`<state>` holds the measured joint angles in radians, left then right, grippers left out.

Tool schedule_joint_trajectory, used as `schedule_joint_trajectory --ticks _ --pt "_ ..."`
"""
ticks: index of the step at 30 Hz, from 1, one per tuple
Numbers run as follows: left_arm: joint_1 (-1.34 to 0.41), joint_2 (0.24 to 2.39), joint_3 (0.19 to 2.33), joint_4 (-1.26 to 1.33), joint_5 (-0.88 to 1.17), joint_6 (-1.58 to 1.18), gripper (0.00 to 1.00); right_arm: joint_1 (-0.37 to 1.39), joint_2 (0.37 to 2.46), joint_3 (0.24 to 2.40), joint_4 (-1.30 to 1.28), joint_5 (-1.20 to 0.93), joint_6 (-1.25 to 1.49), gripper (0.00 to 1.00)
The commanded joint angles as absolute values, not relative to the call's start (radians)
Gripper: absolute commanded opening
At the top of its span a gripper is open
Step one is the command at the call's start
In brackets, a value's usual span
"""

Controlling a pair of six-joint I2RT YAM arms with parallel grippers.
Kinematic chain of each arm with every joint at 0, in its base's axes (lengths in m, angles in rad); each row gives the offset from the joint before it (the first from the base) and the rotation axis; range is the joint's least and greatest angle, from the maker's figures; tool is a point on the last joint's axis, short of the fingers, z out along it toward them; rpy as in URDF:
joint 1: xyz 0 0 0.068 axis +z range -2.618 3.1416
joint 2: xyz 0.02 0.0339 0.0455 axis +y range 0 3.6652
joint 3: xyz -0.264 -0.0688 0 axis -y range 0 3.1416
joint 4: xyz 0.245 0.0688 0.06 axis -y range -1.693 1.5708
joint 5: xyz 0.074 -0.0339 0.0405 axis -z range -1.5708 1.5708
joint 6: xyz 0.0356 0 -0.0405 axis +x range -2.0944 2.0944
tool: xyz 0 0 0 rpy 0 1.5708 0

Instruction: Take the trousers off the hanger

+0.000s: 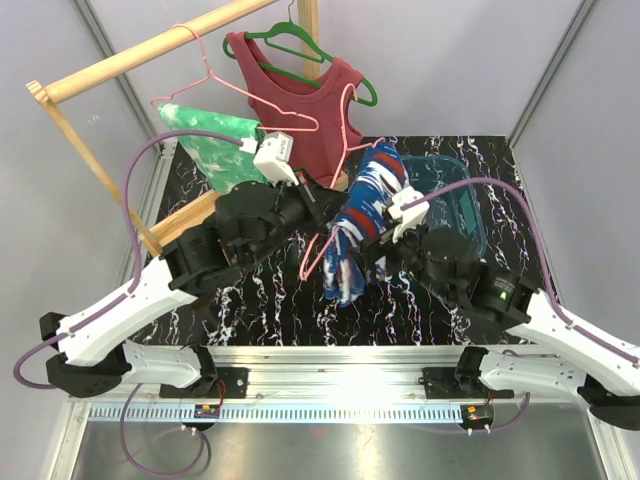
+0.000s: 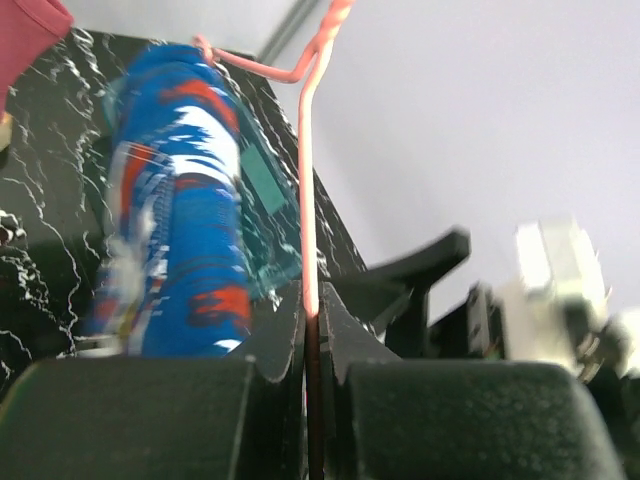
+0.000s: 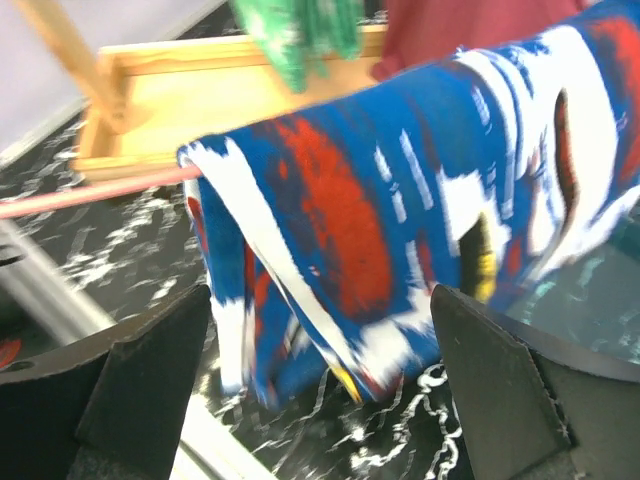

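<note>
The blue trousers [image 1: 362, 215] with red and white pattern hang folded over a pink wire hanger [image 1: 318, 250] above the table. My left gripper [image 1: 325, 205] is shut on that hanger's wire [image 2: 308, 190], with the blue trousers [image 2: 180, 220] just beside it. My right gripper [image 1: 388, 245] is open, and the blue trousers [image 3: 400, 200] hang between its fingers [image 3: 160, 350], not pinched. The green-and-white trousers [image 1: 212, 142] hang on another pink hanger [image 1: 215, 75] on the wooden rail and show at the top of the right wrist view [image 3: 300, 40].
A dark red tank top [image 1: 305, 110] hangs on a green hanger [image 1: 290, 40] from the wooden rack [image 1: 130, 55]. The rack's wooden base [image 3: 200, 100] lies behind the trousers. A teal bin [image 1: 455, 195] stands at the back right on the black marbled table [image 1: 270, 290].
</note>
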<state>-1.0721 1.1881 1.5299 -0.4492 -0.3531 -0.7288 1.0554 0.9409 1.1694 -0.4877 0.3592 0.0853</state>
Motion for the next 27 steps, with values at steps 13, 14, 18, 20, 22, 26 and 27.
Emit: schedule_joint_trajectory --ticks 13,14,18,20,22,26,27 --pt "-1.138 1.242 1.701 -0.166 -0.672 -0.948 0.00 1.071 0.862 0.940 -0.017 0.549 -0.100 0.99" --pt "-1.144 1.262 1.719 -0.170 -0.670 -0.953 0.00 1.071 0.871 0.946 -0.009 0.548 -0.106 1.00" --pt "-1.152 1.290 1.772 -0.175 -0.690 -0.950 0.00 1.071 0.942 0.989 0.052 0.509 -0.089 0.98" --pt "-1.152 1.296 1.790 -0.179 -0.698 -0.946 0.00 1.069 0.951 0.992 0.069 0.480 -0.074 0.97" --pt "-1.152 1.293 1.787 -0.178 -0.713 -0.953 0.00 1.069 0.957 0.988 0.104 0.477 -0.064 0.97" --pt "-1.154 1.281 1.763 -0.155 -0.723 -0.966 0.00 1.069 0.972 0.986 0.152 0.477 -0.066 0.97" --pt "-1.154 1.281 1.764 -0.155 -0.724 -0.968 0.00 1.069 0.982 0.991 0.159 0.476 -0.069 0.97"
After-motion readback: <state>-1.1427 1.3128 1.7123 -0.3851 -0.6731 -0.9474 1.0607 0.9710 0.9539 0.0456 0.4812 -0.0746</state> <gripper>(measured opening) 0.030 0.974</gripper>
